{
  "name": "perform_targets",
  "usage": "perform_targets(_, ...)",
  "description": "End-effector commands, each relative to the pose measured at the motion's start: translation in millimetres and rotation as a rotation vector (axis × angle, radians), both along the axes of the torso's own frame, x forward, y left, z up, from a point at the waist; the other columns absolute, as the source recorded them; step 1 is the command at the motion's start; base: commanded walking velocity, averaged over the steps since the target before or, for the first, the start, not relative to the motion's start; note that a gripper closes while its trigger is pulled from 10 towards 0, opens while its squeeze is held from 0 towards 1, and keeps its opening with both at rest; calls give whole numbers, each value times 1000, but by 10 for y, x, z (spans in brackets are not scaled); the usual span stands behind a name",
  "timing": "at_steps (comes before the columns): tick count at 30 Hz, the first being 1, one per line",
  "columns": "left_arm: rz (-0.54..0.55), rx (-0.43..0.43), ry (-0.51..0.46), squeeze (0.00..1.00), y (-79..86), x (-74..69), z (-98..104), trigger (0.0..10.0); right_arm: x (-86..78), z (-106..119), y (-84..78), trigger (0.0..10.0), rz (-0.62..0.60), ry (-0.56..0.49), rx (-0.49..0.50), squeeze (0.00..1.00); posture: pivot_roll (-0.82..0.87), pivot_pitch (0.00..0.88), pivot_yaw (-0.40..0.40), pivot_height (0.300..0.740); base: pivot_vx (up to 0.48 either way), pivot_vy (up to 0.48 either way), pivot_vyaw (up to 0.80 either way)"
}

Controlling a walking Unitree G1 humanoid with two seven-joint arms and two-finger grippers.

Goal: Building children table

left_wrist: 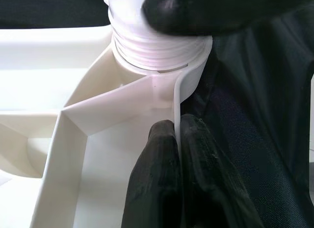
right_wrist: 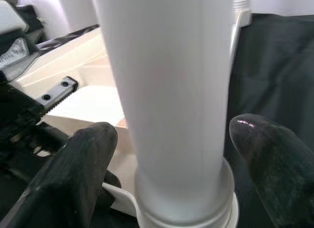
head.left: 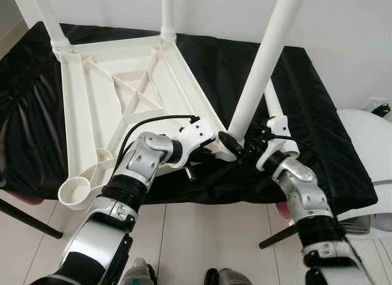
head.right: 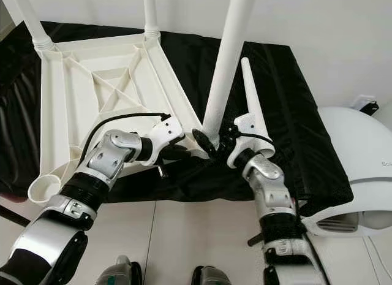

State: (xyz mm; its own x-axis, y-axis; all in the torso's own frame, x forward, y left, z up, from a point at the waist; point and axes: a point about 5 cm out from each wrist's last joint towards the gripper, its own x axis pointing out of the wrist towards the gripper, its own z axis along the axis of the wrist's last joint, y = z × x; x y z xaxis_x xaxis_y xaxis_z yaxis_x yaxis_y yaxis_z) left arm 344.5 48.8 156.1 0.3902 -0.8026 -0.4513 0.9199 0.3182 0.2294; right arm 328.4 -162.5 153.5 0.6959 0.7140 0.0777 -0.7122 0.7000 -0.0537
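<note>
A white plastic tabletop (head.left: 122, 89) lies upside down on a surface covered in black cloth (head.left: 331, 144). Two white legs (head.left: 49, 18) (head.left: 167, 12) stand in its far corners. A third leg (head.left: 263, 64) rises from the near right corner socket (left_wrist: 157, 46). My right gripper (head.left: 237, 145) (right_wrist: 171, 135) is open at that leg's base, one black finger on each side and a thin gap showing. My left gripper (head.left: 214, 151) (left_wrist: 177, 127) is shut on the tabletop's thin rim wall just beside that socket. The near left socket (head.left: 78, 193) holds nothing.
A loose white leg (head.right: 254, 107) lies on the cloth to the right of the tabletop. A large white rounded object (head.left: 367, 150) sits at the far right. Dark support bars (head.left: 24, 217) slant to the tiled floor below the front edge.
</note>
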Motion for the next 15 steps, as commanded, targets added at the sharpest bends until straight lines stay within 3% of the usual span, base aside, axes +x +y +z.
perform_targets(1, 174, -38, -71, 0, 60, 81, 10, 10000, 11, -31, 22, 10000, 53, 9, -21, 0, 16, 65, -53, 740, 0, 0, 0)
perform_targets(15, 172, -37, -68, 0, 52, 71, -2, 10000, 265, 120, -62, 10000, 76, -30, -71, 0, 16, 65, -51, 740, 0, 0, 0)
